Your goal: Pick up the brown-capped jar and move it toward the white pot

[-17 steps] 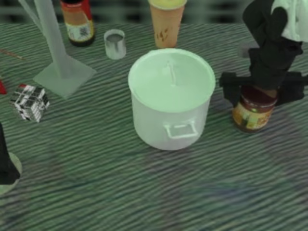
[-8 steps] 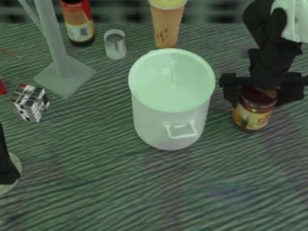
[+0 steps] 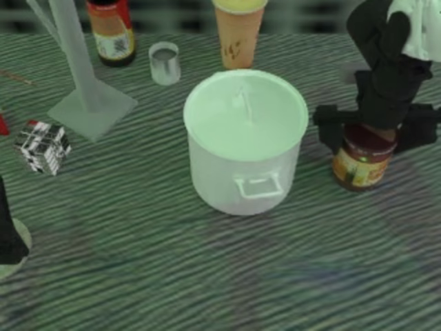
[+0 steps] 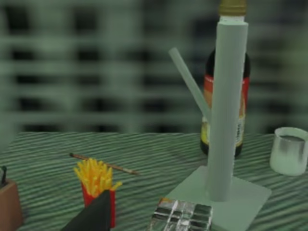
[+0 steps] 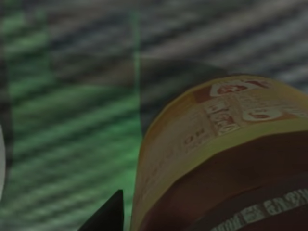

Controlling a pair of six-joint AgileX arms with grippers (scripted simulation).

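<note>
The brown-capped jar (image 3: 360, 164) stands on the table just right of the white pot (image 3: 244, 141); a narrow gap separates the two. My right gripper (image 3: 375, 127) hangs straight over the jar and hides part of its cap. The fingers straddle the jar's top. In the right wrist view the jar fills the lower right of the picture, and one dark fingertip (image 5: 109, 214) sits beside it with a thin gap showing, so the gripper is open. My left gripper (image 3: 8, 238) is parked at the table's left edge, open.
A tan paper cup (image 3: 238, 31), a small metal cup (image 3: 165, 62) and a tall bottle with a red-orange label (image 3: 110, 31) stand at the back. A white stand (image 3: 86, 83) and a mirrored cube (image 3: 44, 146) are at the left, near a carton of fries (image 4: 96, 185).
The right arm has shifted very slightly above the jar. The jar and the pot stay where they were.
</note>
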